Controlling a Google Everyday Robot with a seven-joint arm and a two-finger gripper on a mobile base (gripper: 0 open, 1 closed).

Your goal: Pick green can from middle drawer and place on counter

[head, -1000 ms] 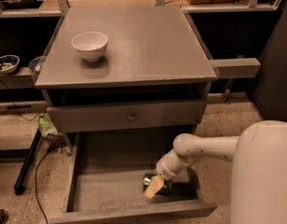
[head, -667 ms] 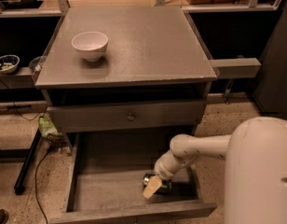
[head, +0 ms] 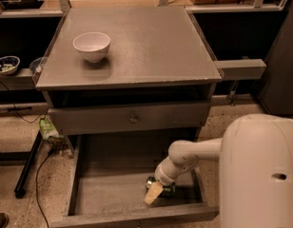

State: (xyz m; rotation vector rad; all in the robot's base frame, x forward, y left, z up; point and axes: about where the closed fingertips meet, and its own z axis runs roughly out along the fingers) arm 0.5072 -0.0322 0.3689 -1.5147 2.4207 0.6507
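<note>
1. Barely anything had moved: over the last second my arm (head: 196,151) slid a touch toward the left wall of the middle drawer (head: 108,196), and my white body (head: 260,175) filled more of the right side of the view.
2. My gripper (head: 154,191) sat down low inside the drawer, toward its front-right corner and right against the green can (head: 167,190).
3. That can lay in the same spot on the drawer floor as before, close to the front wall, not lifted at all.
4. My read of that: I was settling in for the grasp, and the lift to the counter (head: 151,46) had not begun.
5. Open, closed or gripping? From this angle I honestly could not tell. My wrist covered the contact.
6. Much of the can was hidden behind the gripper, with only a dark green flank and a hint of silver showing.
7. Up top, a white bowl (head: 92,45) stood on the counter's left side, well apart from the rest of the surface.
8. Both the drawer's front wall and my own body were cut off at the frame's edges.
</note>
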